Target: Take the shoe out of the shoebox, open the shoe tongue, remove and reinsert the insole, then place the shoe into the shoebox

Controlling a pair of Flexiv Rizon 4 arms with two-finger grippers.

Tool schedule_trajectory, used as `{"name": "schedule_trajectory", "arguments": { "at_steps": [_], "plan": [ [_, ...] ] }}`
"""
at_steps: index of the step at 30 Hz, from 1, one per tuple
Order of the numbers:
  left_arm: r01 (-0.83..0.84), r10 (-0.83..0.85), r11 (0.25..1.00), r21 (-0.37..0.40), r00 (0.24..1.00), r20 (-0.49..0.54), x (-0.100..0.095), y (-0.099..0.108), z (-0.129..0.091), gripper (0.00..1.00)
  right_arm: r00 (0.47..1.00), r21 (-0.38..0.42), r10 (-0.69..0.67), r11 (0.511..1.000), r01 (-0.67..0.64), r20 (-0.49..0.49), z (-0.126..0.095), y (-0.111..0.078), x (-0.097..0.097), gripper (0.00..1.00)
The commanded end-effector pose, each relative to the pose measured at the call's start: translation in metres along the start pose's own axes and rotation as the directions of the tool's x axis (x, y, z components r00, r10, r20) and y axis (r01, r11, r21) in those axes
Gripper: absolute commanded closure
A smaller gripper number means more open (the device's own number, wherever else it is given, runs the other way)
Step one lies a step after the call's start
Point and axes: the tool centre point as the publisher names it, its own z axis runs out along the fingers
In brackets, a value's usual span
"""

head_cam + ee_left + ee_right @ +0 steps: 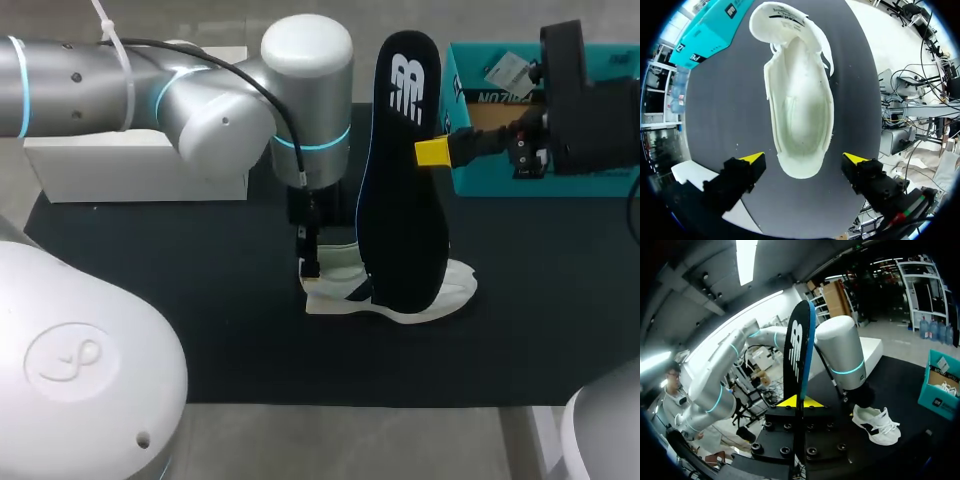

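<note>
White shoe (pixel 800 115) lies on the dark counter (pixel 200 340) with its insole out.
Left of the shoe, a white box (pixel 130 165) sits half hidden behind the left arm (pixel 200 100). The left pincer (pixel 805 158) hangs over the shoe's heel, fingers spread wide and touching nothing; from above, its wrist hides most of it. The black insole (pixel 400 170) stands upright, covering the shoe's middle, clamped in the right pincer (pixel 432 152). Behind and right of the shoe, the teal shoebox (pixel 475 180) is partly blocked by that arm.

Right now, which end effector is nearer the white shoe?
Left. The left end effector hovers open just above the heel of the shoe; the right end effector holds the insole upright, farther off to one side.
</note>
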Motion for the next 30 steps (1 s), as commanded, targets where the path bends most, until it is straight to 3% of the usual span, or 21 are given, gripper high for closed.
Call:
{"name": "schedule_trajectory", "arguments": {
  "at_steps": [1,30],
  "plan": [
    [-0.004,0.004,1.0,-0.011,1.0,-0.003,-0.0016,-0.0031,0.0017,0.0,1.0,0.005,0.002,1.0,-0.002,-0.001,0.0042,0.0035,-0.0012,1.0],
    [-0.026,0.026,1.0,0.001,1.0,-0.001,-0.0007,-0.0037,-0.0005,0.0,1.0,0.005,0.002,1.0,-0.002,-0.001,0.0042,0.0035,-0.0012,1.0]
  ]
}}
